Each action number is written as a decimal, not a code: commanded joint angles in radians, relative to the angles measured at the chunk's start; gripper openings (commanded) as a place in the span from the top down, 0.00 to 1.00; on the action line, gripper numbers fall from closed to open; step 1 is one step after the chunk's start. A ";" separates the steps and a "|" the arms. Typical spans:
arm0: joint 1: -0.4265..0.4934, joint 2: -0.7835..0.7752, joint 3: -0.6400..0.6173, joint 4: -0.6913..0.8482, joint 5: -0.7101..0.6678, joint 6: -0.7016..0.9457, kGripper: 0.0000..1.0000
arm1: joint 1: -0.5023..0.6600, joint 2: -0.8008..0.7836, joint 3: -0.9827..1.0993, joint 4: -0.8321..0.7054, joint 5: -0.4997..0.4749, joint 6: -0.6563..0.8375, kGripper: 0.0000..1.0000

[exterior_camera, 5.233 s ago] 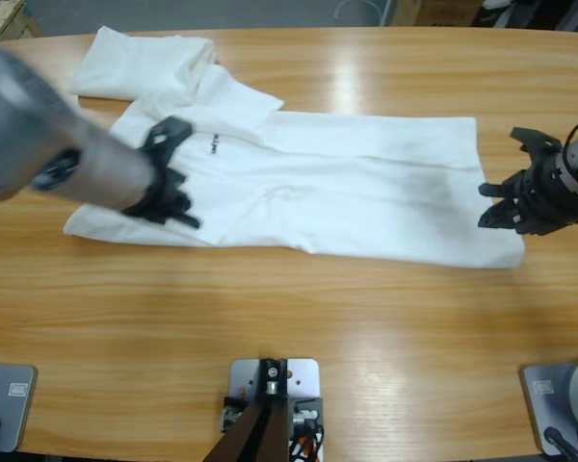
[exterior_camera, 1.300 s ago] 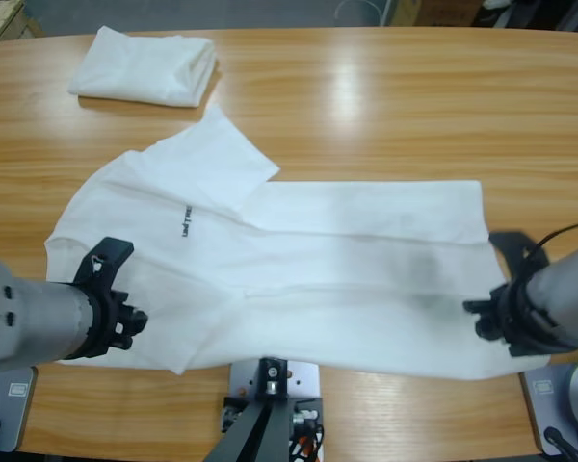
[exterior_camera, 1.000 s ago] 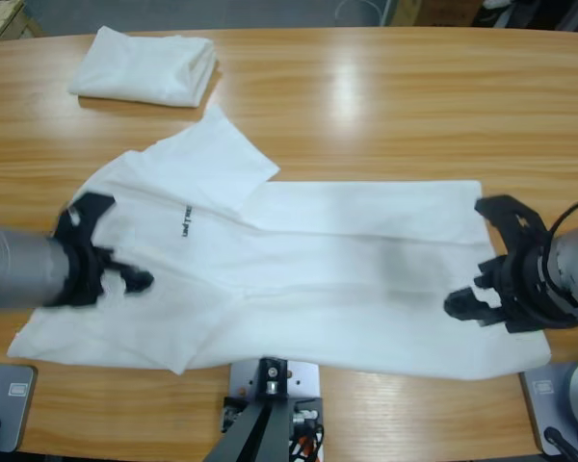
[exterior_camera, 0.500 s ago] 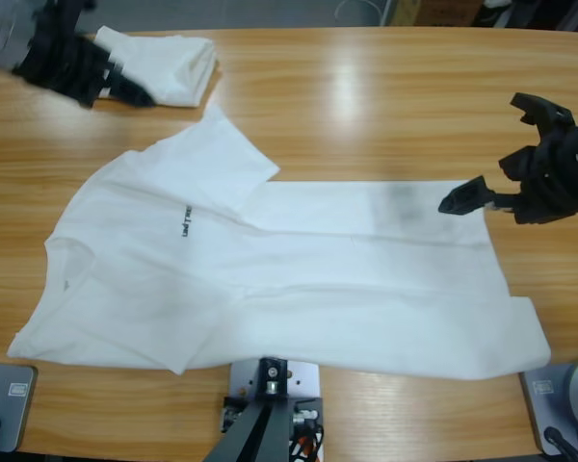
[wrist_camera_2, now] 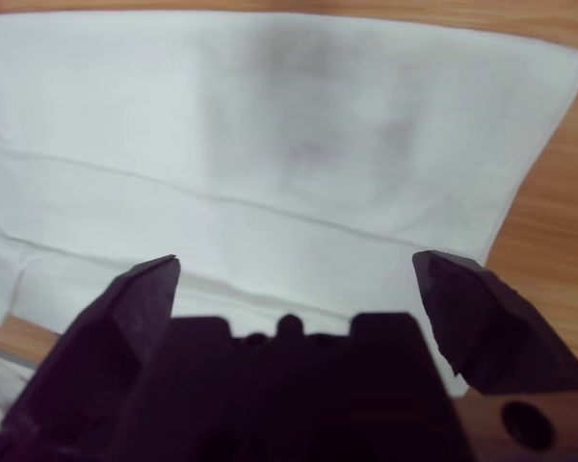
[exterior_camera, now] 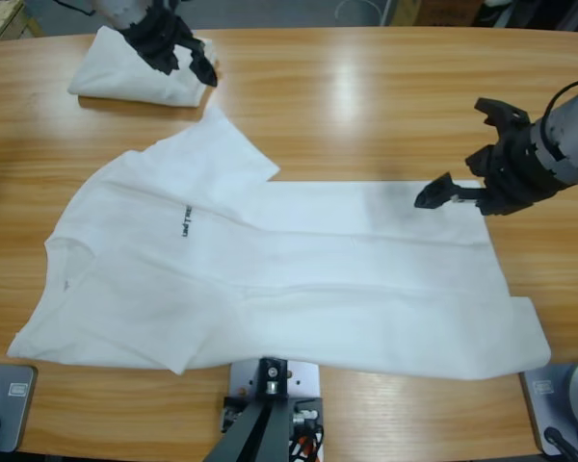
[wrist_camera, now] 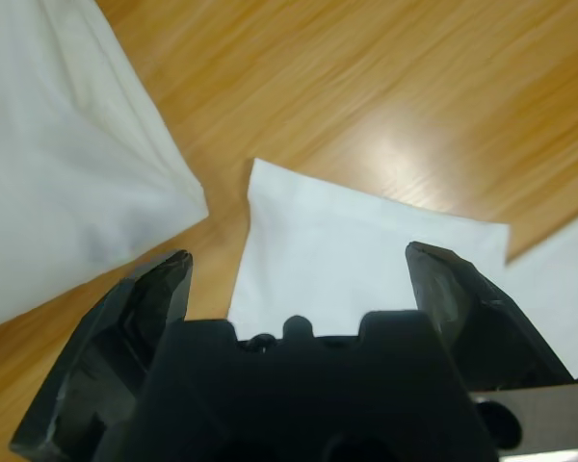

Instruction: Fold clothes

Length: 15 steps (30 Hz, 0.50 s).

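So the spread-out white T-shirt (exterior_camera: 270, 279) is lying flat across the near half of the wooden table (exterior_camera: 366, 87), neck and tiny dark chest print (exterior_camera: 186, 221) toward 9 o'clock, hem toward 3 o'clock. One sleeve (exterior_camera: 226, 159) pokes up toward 11 o'clock. A second tee, already folded (exterior_camera: 140, 67), sits at the far corner around 11 o'clock.

Both grippers are empty with the jaws spread wide. The left gripper (exterior_camera: 178, 53) hangs over the gap between the folded tee and that sleeve; its wrist cam shows the sleeve's corner (wrist_camera: 366, 250) right between the jaws. The right gripper (exterior_camera: 467, 159) hovers at about 3 o'clock, over the far hem corner (exterior_camera: 467, 192).

Handling-wise, my guess: thin cotton, super light, totally floppy. It won't hold any shape, will drape and drag on the wood, and a pinch could easily grab both layers or only one. I'd take it at the edges, sleeve tip or shoulder seam on one end, hem corner on the other, and lift both together so the fold stays straight. Grabbing mid-panel would likely just bunch it.
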 commanded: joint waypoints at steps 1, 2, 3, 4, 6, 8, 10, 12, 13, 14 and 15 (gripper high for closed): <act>0.018 0.198 -0.162 0.094 -0.004 0.062 0.17 | -0.038 0.069 0.008 -0.030 0.018 -0.041 0.00; 0.023 0.215 -0.179 0.098 -0.005 0.062 0.17 | -0.044 0.074 0.009 -0.032 0.018 -0.045 0.00; 0.028 0.227 -0.193 0.104 -0.005 0.061 0.17 | -0.047 0.080 0.010 -0.034 0.018 -0.048 0.00; 0.032 0.239 -0.203 0.111 -0.005 0.060 0.17 | -0.049 0.085 0.011 -0.038 0.018 -0.050 0.00; 0.040 0.264 -0.212 0.129 -0.009 0.059 0.20 | -0.050 0.096 0.016 -0.049 0.018 -0.052 0.00; 0.043 0.284 -0.225 0.149 -0.040 0.064 0.22 | -0.050 0.106 0.019 -0.060 0.018 -0.053 0.00; 0.044 0.305 -0.245 0.166 -0.078 0.066 0.22 | -0.050 0.117 0.019 -0.067 0.018 -0.055 0.00; 0.044 0.323 -0.265 0.181 -0.098 0.069 0.25 | -0.051 0.125 0.018 -0.073 0.018 -0.056 0.00; 0.044 0.329 -0.271 0.186 -0.100 0.069 0.26 | -0.053 0.126 0.017 -0.076 0.018 -0.057 0.00; 0.044 0.331 -0.275 0.188 -0.102 0.069 0.26 | -0.055 0.127 0.017 -0.078 0.018 -0.057 0.00; 0.044 0.334 -0.278 0.190 -0.104 0.069 0.26 | -0.057 0.128 0.017 -0.079 0.018 -0.059 0.00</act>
